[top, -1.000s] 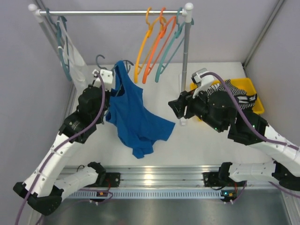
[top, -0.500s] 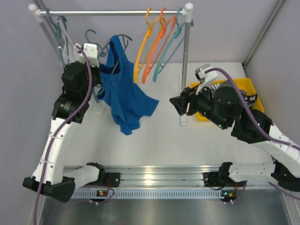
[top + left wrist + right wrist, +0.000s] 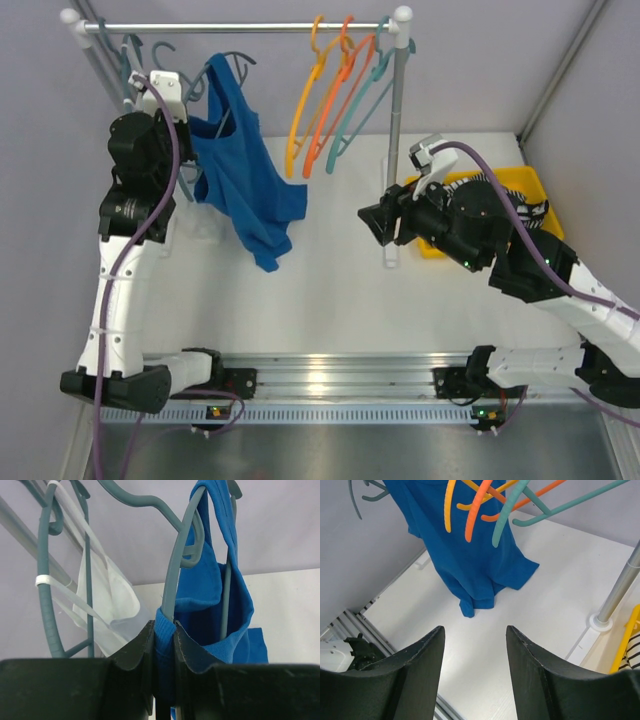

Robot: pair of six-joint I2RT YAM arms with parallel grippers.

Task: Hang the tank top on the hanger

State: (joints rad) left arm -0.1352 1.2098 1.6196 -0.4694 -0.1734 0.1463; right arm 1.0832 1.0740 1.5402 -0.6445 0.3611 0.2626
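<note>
Left claw [image 3: 163,630] pinches tank top [image 3: 210,595]; fabric hides hanger [image 3: 175,565] there.

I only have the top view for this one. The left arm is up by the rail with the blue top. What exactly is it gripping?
Observer: In the left wrist view, the left gripper is shut on the hanger, with a fold of the tank top pinched in too.
Reviewer: Is any strap on the hanger?
Observer: One strap runs up over its shoulder; the far side is hidden.
Reviewer: And the other arm?
Observer: The right wrist view shows the right gripper open and holding nothing, over the table.
</note>
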